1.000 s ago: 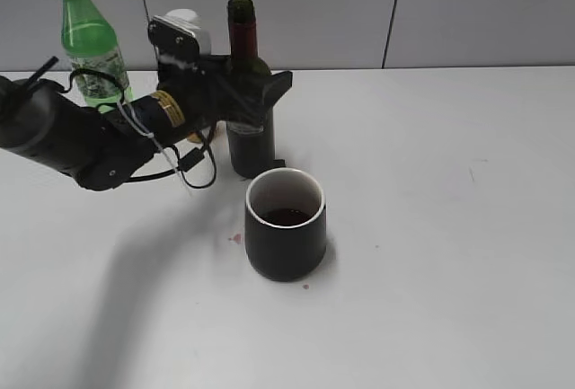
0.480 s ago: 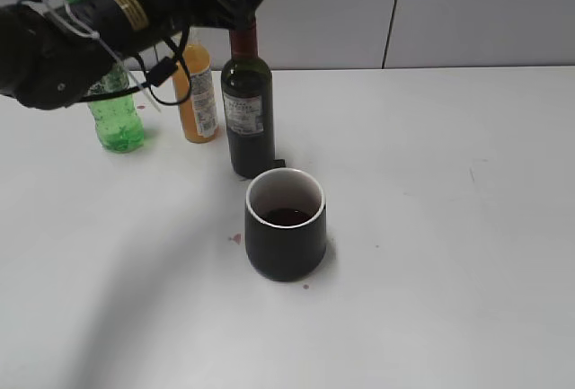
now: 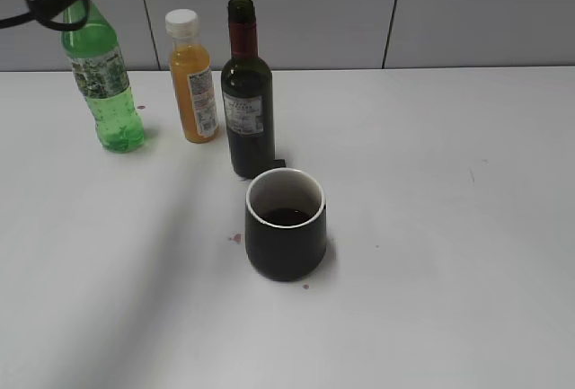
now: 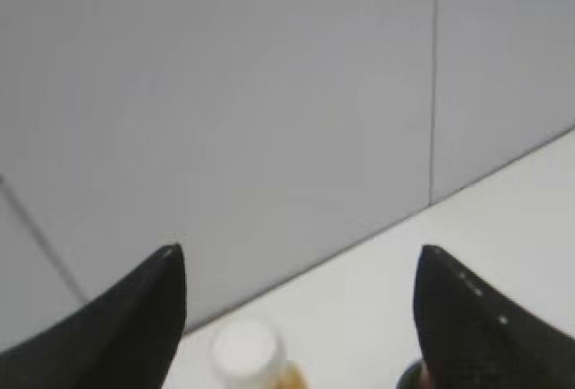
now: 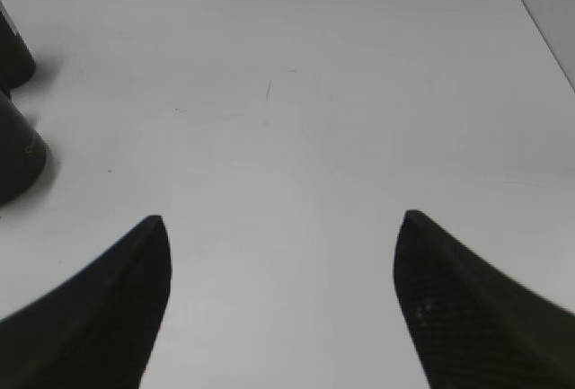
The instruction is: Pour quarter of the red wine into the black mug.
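Note:
The red wine bottle [image 3: 247, 106] stands upright and uncapped on the white table, just behind the black mug [image 3: 286, 225]. The mug has a white inside with a little dark red liquid at its bottom. My left gripper [image 4: 299, 259] is open and empty, raised high above the bottles; its arm shows only at the top left edge of the exterior view. The wine bottle's top peeks in at the bottom right of the left wrist view [image 4: 415, 378]. My right gripper [image 5: 280, 227] is open and empty over bare table; the mug's side shows at the left edge of the right wrist view [image 5: 16, 155].
An orange juice bottle [image 3: 190, 79] with a white cap and a green plastic soda bottle [image 3: 101, 75] stand left of the wine. The juice cap shows in the left wrist view [image 4: 244, 350]. Small red drips mark the table [image 3: 236, 238] near the mug. A grey panelled wall runs behind.
My left gripper has let go of the wine bottle and risen up and to the left, almost out of the exterior view. The bottle stays standing behind the mug.

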Tool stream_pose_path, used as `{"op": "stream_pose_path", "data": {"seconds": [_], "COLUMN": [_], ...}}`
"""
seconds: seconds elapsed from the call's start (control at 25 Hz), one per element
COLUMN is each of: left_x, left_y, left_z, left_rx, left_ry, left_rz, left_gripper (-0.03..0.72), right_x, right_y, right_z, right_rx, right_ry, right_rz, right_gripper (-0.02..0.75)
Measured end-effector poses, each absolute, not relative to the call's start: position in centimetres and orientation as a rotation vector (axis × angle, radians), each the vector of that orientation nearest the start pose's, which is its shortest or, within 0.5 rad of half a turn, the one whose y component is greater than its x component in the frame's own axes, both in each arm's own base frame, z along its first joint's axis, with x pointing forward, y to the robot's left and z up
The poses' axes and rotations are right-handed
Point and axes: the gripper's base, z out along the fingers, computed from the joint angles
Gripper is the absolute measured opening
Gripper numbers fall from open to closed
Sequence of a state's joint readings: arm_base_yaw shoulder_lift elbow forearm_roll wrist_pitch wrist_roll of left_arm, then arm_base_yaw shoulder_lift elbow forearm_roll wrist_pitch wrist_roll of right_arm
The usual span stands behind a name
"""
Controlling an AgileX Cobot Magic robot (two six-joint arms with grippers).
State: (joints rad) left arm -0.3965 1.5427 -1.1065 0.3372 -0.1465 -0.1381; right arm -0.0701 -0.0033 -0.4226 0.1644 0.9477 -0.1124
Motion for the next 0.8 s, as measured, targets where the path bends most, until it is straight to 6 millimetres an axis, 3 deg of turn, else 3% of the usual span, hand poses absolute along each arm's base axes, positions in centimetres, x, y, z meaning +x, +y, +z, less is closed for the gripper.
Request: {"op": "stream_pose_path", "data": {"seconds": [0.2, 0.44, 0.64, 0.8], "left_x": [30.1, 26.7, 25.4, 24.3], "left_y": [-11.5, -8.8, -7.8, -5.6], "left_z": [32.5, 30.5, 28.4, 25.8], "left_rx": [0.536, 0.478, 0.463, 0.358], "left_ry": [2.053, 2.541, 2.738, 2.872], "left_rz": [-0.013, 0.138, -0.010, -0.075], "left_gripper": [0.584, 0.580, 0.580, 0.580], "right_x": [0.8, 0.8, 0.8, 0.8], "right_y": [1.2, 1.2, 1.2, 1.2], "right_z": [26.5, 26.5, 26.5, 26.5], "right_rx": [-0.031, -0.031, -0.031, -0.031], "right_ry": [1.995, 1.995, 1.995, 1.995], "right_rz": [0.078, 0.078, 0.078, 0.078], "right_gripper": [0.586, 0.586, 0.586, 0.586]}}
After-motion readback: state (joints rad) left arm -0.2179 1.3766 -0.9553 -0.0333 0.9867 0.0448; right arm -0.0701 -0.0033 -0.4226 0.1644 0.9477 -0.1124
